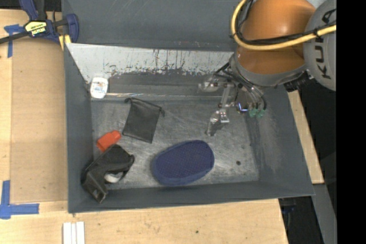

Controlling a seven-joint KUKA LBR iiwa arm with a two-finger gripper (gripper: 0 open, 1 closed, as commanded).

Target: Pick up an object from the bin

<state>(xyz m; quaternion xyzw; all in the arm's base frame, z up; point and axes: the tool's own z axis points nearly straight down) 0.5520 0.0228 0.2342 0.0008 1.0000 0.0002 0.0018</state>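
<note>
Gripper (219, 120) hangs near blue oval pad (183, 162), not touching

The arm (323, 46) enters over the right rim of the bin (143, 20). Its grey end link lies above the bin's right wall. The wrist carries a rounded orange cover (274, 26), which sits over the bin's back right corner. A yellow cable (243, 8) loops round the left side of the cover and runs off to the right. The gripper (231, 107) points down from under the cover, over the right half of the bin's floor and close to the back wall.
</note>
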